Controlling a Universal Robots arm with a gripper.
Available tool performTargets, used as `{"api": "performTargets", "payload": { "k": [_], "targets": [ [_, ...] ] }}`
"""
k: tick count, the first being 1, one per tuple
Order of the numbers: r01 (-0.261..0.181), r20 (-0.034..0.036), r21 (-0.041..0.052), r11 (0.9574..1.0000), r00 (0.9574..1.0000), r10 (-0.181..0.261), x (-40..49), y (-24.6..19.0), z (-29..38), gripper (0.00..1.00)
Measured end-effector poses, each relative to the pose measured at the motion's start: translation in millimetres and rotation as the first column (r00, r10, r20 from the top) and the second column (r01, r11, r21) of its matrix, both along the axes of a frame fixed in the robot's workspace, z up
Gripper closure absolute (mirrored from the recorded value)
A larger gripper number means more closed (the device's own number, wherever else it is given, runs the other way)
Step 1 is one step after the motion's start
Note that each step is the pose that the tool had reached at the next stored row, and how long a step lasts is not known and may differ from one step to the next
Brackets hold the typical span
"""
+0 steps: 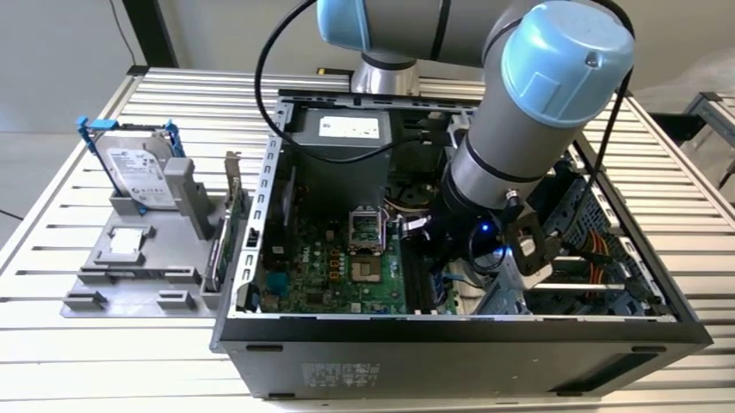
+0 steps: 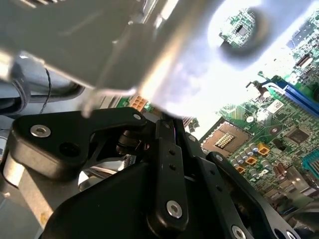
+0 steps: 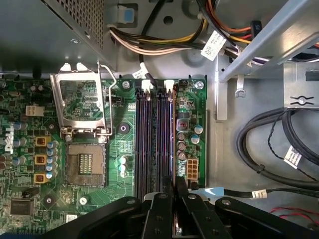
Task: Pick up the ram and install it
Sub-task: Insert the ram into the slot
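The arm reaches down into the open computer case [image 1: 460, 331], with the gripper [image 3: 175, 201] low over the motherboard [image 3: 124, 134], directly above the memory slots [image 3: 154, 144]. In the first wrist view the black fingers [image 3: 182, 191] sit close together, nearly shut, and a thin edge shows between them in line with the rightmost slots. That edge is probably the ram [image 3: 175, 226], though too little of it shows to be sure.

The main risk, as I judge it, is misalignment. If the stick sits slightly off the slot or tilted, pressing down could bend it, jam it against the slot wall or stress the board. The white latches [image 3: 146, 84] at the far end of the slots could also block seating if closed. The capacitors [image 3: 182, 144] just beside the slots leave little margin for sideways drift.
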State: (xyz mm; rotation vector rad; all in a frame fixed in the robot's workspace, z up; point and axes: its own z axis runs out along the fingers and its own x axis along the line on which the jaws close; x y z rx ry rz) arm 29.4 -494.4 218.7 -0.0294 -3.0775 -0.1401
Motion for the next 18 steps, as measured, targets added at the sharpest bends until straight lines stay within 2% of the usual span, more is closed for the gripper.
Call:
{"api": "performTargets", "payload": {
  "k": [4,11,16,18],
  "targets": [
    [0.000,0.0000,0.0183,0.9998,1.0000,0.000,-0.1,-0.1,-0.2,1.00],
    [0.000,0.0001,0.0202,0.9998,1.0000,0.000,-0.1,-0.6,-0.4,1.00],
    [0.000,0.0001,0.0209,0.9998,1.0000,0.000,-0.1,-2.9,-0.6,1.00],
    [0.000,-0.0001,0.0243,0.9997,1.0000,0.000,-0.1,-3.5,-0.5,1.00]
  ]
}}
